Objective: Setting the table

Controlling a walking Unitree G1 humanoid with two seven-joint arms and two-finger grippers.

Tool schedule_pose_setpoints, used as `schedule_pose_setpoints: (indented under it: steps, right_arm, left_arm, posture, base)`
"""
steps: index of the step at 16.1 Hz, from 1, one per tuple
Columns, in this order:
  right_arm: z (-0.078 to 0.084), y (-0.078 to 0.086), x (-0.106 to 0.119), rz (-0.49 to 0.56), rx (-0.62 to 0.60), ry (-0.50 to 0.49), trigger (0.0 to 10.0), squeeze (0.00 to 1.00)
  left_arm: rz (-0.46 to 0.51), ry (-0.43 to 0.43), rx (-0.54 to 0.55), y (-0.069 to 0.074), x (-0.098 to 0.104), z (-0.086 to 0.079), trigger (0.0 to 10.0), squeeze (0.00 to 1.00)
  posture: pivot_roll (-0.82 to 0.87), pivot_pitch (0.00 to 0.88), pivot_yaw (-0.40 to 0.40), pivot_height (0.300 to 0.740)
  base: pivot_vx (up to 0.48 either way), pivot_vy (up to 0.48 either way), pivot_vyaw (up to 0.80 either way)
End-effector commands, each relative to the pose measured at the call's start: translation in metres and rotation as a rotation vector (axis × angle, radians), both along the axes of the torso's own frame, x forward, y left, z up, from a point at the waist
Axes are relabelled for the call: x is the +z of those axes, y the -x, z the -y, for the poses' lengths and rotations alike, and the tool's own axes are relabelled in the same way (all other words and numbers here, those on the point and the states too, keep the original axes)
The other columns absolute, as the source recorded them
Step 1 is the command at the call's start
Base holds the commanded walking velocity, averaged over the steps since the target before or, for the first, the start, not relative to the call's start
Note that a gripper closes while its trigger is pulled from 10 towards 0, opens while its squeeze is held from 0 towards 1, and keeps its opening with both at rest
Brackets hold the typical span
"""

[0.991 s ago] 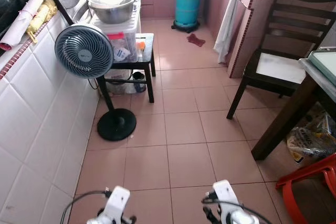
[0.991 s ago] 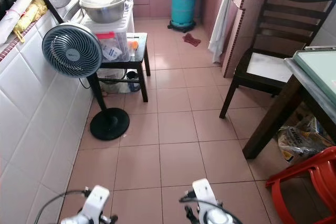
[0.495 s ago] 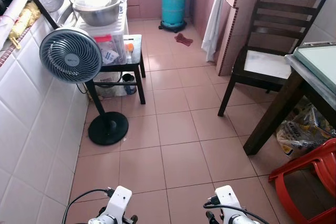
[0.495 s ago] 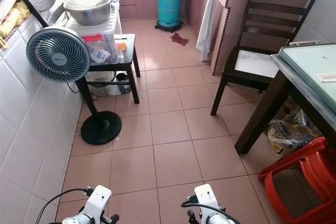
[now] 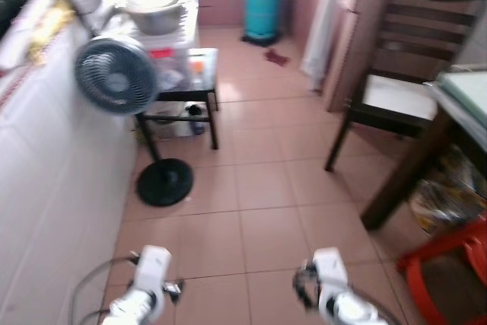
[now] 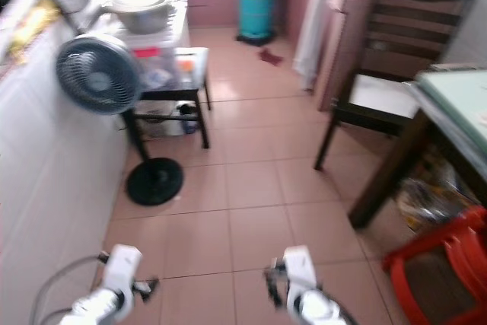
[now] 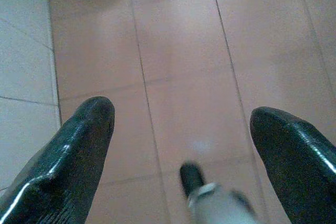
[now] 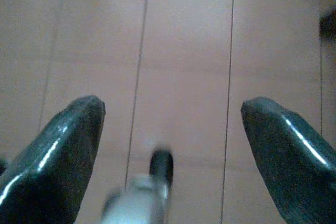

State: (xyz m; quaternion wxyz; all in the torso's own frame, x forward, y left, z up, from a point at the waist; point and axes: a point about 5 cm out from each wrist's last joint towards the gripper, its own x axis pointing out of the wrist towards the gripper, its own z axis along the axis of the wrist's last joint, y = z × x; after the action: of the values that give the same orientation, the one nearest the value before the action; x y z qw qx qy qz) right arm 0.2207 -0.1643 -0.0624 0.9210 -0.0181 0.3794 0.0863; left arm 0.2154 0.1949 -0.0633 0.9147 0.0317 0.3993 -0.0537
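Note:
The dining table (image 6: pixel 455 104) with a grey top and a pale green tray on it stands at the far right, a dark wooden chair (image 5: pixel 403 74) just behind it. Both my arms hang low over the tiled floor. My left gripper (image 7: pixel 181 129) is open, its black fingers spread wide above bare pink tiles. My right gripper (image 8: pixel 173 124) is open too, with nothing between its fingers. The arms' white wrists (image 5: pixel 148 272) show at the bottom of the eye views. The picture is blurred by motion.
A standing fan (image 5: pixel 116 75) on a round black base (image 5: pixel 163 182) stands by the white tiled wall at the left. Behind it a black chair (image 5: pixel 190 89) carries plastic boxes and a metal bowl (image 5: pixel 156 7). A red plastic stool (image 6: pixel 445 264) and bags sit under the dining table. A gas cylinder (image 5: pixel 261 9) stands far back.
The whole view has shifted and blurred as the camera moved. Both arms still hang low with fingers open; nothing in the room has moved.

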Motion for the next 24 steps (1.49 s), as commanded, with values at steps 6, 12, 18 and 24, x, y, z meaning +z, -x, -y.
schedule_pose_setpoints:
  steps: [6,12,18,24]
  right_arm:
    - [0.007,-0.058,0.062,0.377,-0.042,-0.173,10.0,0.0]
    - [0.025,-0.032,0.102,0.473,0.045,-0.196,10.0,0.0]
    - [0.028,0.004,0.123,0.513,-0.05,-0.121,10.0,0.0]
    - [0.01,-0.006,0.137,0.562,-0.104,-0.141,10.0,0.0]
  left_arm:
    - [0.534,0.126,-0.163,-0.056,0.068,0.04,10.0,0.0]
    - [0.689,0.082,-0.233,-0.021,0.114,0.031,10.0,0.0]
    - [0.694,0.075,-0.12,-0.01,0.126,0.021,10.0,0.0]
    - [0.685,0.098,-0.115,-0.02,0.124,0.03,10.0,0.0]
  posture:
    - [-0.06,0.016,0.049,0.74]
    - [-0.06,0.019,0.063,0.74]
    - [-0.06,0.018,0.048,0.74]
    - [-0.08,0.018,0.043,0.74]
  base:
    - [0.0,0.0,0.0]
    - [0.0,0.0,0.0]
    - [0.0,0.0,0.0]
    - [0.0,0.0,-0.08]
